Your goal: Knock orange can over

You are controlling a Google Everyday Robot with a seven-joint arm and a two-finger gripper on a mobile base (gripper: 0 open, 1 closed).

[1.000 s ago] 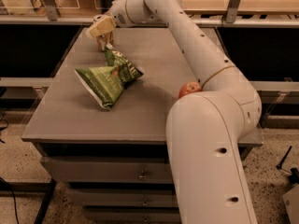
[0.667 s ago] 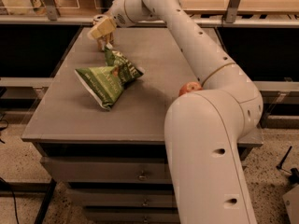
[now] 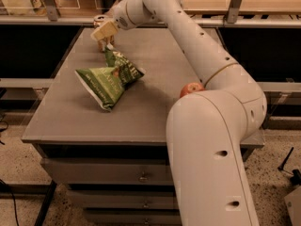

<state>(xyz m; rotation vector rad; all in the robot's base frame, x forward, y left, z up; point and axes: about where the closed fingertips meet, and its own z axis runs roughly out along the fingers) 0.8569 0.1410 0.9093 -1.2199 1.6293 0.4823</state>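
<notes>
The orange can (image 3: 99, 20) stands at the far left of the grey table (image 3: 155, 74). Only its silver top rim and a little of its side show, because the gripper (image 3: 105, 42) is right in front of it and covers most of it. The can looks upright. The gripper hangs from the long white arm (image 3: 188, 27) that reaches across the table from the right. I cannot tell whether the gripper touches the can.
A green chip bag (image 3: 109, 79) lies on the table just in front of the gripper. A red-orange apple (image 3: 190, 88) sits at the right, partly behind the arm's big white base link (image 3: 211, 159). Drawers are under the table and a railing runs behind it.
The gripper has stayed by the can with only a slight shift. The can, the bag and the apple have not moved.
</notes>
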